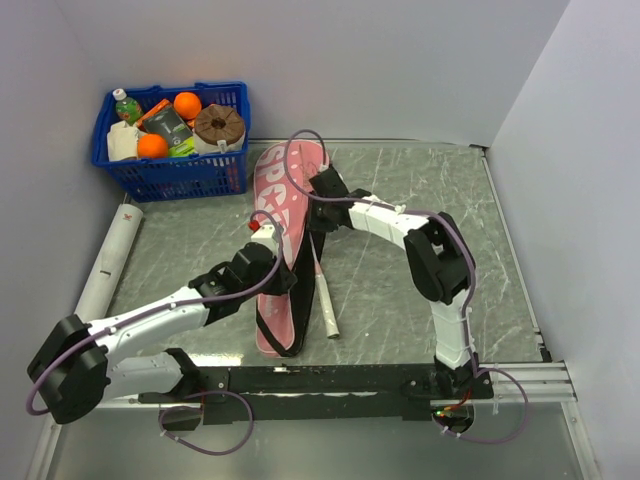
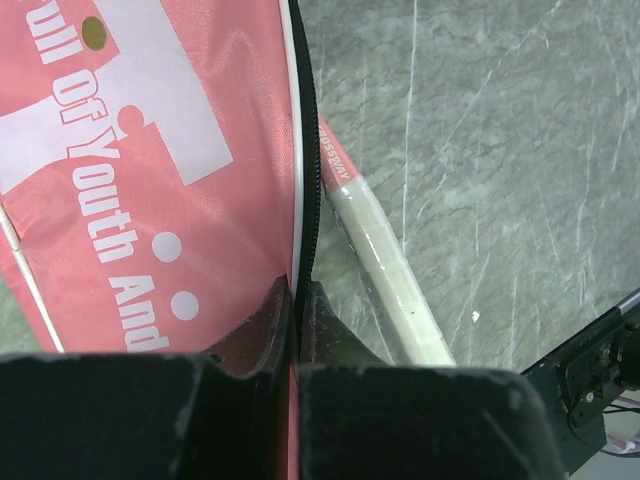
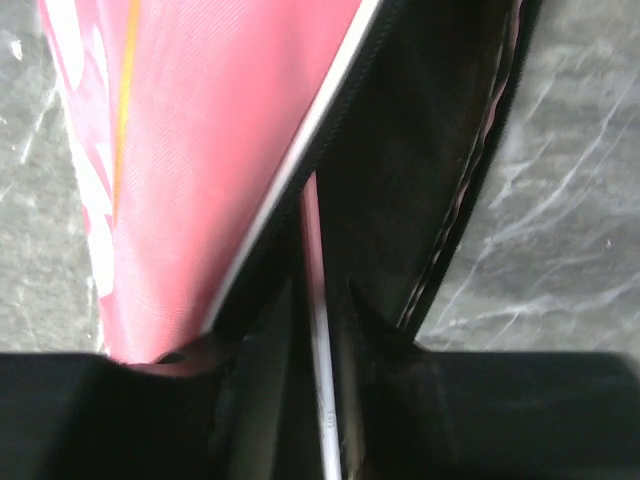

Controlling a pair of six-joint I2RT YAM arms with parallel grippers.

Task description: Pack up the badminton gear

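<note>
The pink "SPORT" case lies lengthwise in the middle of the table. My left gripper is shut on its black zipper edge, as the left wrist view shows, with the pink case to its left. My right gripper is at the case's right edge, jaws close around a thin racket shaft that runs into the case's dark open mouth. The racket's white handle sticks out on the table. The long white tube lies at the left. No shuttlecocks or second racket show.
A blue plastic basket with oranges and bottles stands at the back left. White walls close in the left, back and right sides. A black rail runs along the near edge.
</note>
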